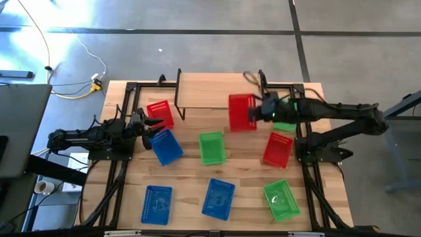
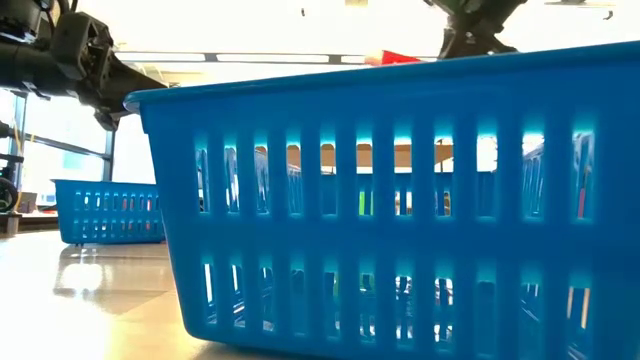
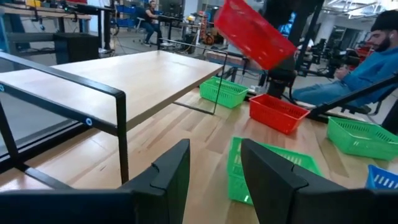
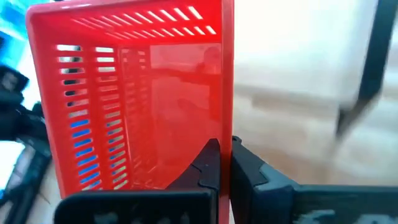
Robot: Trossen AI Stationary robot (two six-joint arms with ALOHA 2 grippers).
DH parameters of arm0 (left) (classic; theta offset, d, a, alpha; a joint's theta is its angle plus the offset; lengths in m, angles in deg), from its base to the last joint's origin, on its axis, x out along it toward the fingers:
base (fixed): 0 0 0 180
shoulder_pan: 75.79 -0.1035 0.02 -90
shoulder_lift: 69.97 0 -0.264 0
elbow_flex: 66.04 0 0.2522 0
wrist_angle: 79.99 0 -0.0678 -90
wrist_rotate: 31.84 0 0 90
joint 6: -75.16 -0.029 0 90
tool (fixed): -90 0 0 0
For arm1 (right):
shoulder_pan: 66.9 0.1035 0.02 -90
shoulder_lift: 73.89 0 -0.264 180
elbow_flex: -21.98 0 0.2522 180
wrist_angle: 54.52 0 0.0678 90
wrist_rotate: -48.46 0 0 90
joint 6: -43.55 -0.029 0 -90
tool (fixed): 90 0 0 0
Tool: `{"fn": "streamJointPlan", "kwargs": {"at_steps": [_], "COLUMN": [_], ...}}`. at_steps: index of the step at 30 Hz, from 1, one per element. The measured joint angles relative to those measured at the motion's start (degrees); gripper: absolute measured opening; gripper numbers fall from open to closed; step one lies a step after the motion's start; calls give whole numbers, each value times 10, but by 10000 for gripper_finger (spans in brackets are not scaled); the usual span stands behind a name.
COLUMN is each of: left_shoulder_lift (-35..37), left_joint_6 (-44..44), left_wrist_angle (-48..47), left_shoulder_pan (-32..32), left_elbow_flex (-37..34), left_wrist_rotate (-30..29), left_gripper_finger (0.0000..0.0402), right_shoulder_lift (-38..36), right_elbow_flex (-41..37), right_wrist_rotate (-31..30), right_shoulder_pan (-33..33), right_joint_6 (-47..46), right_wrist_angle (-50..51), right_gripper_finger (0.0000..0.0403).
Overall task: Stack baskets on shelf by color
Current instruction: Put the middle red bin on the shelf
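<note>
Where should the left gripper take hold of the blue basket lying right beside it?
On the rim. The blue basket sits upright, open side up, tilted on the table just ahead of the open left gripper. Probably come down from above and pinch the near short wall, one finger inside, as the right gripper holds the red basket.

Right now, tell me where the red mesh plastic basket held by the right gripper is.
The red mesh plastic basket hangs in the right gripper, tilted over the right end of the light-wood shelf.

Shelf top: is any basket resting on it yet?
No. The shelf top is bare in the left wrist view; the red basket is held above it in the right tool.
</note>
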Motion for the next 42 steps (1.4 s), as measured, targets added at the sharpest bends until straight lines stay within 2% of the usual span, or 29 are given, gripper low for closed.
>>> {"fn": "streamJointPlan", "kwargs": {"at_steps": [8, 15, 19, 22, 29, 33, 42], "left_shoulder_lift": [0, 0, 0, 0, 0, 0, 0], "left_joint_6": [5, 5, 5, 5, 5, 5, 5], "left_wrist_angle": [-2, -5, -4, -4, -4, -5, -4], "left_shoulder_pan": [0, 0, 0, 0, 0, 0, 0], "left_elbow_flex": [0, 0, 0, 0, 0, 0, 0], "left_wrist_rotate": [-30, -39, -49, -52, -58, -58, -58], "left_gripper_finger": [133, 133, 133, 133, 133, 133, 133], "right_shoulder_lift": [-6, -6, 0, 18, 92, 134, 170], "right_elbow_flex": [0, 2, 42, 89, 192, 234, 210], "right_wrist_rotate": [91, 144, 165, 169, 194, 220, 254], "right_shoulder_pan": [-138, -233, -289, -322, -354, -355, -355], "right_joint_6": [127, 179, 218, 236, 246, 246, 204], "right_wrist_angle": [-79, -102, -99, -59, 85, 119, 162], "right_gripper_finger": [0, 0, 0, 0, 0, 0, 0]}}
